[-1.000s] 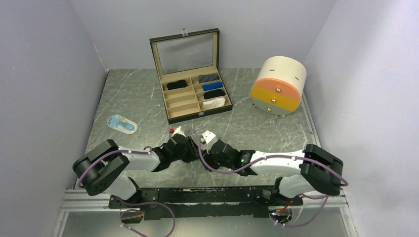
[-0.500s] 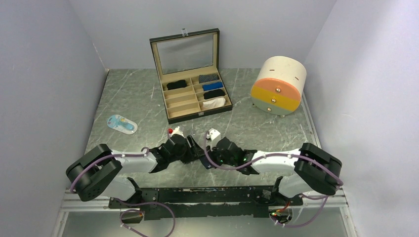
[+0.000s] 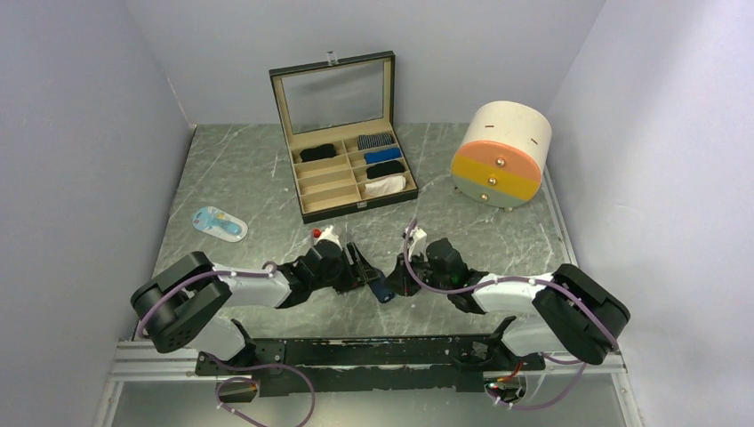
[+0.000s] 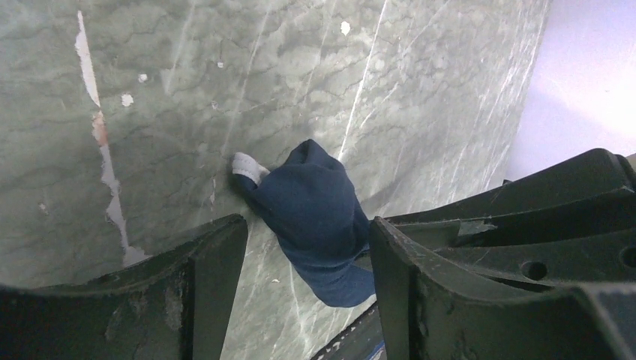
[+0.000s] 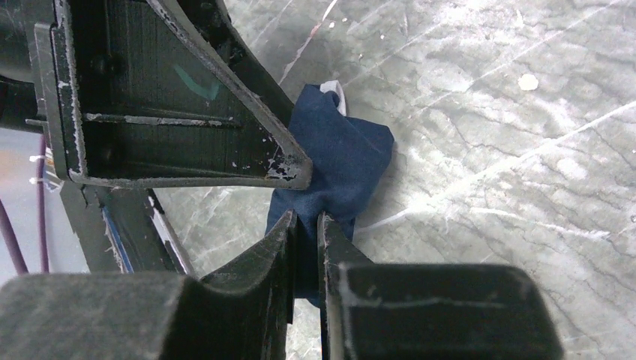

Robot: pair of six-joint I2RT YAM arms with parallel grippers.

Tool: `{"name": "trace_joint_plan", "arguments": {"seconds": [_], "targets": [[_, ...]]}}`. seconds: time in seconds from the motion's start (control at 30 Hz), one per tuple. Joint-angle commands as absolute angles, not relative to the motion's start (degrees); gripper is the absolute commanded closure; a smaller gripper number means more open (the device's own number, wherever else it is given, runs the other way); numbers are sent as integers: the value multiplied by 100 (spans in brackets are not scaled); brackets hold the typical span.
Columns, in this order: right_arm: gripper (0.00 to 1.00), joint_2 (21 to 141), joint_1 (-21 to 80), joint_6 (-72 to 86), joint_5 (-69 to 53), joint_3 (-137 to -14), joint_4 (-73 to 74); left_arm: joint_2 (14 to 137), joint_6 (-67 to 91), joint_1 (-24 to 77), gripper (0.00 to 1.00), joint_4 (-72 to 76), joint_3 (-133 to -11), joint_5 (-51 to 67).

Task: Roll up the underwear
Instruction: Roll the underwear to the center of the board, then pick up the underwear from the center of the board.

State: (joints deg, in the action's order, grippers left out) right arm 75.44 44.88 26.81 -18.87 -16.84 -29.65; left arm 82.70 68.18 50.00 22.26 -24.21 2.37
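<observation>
Pinching an edge of the navy blue underwear point(image 5: 341, 154), the right tool point(image 5: 306, 221) is clamped on the cloth. The bundle lies on the counter point(image 4: 150, 112) near the arm bases, white trim showing, between the wide-apart fingers of the left tool point(image 4: 300, 244). Farther back stands an open case point(image 3: 307, 213) with rolled cloths in its compartments.
</observation>
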Motion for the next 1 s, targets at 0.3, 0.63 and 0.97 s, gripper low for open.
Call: {"name": "trace_joint_plan", "arguments": {"seconds": [0.3,0.63,0.97], "targets": [[80,7713,4438,3156,-2198,-1179,-4254,9253,7257,5134,37,1700,-2332,573],[62,7280,4439,3006,-2487,-1406,-3865,9581,6367,5251,72,624,-2854,30],[47,6103,4444,3015,-1574,-1684,-1637,9725,5680,5247,77,183,-3353,9]]}}
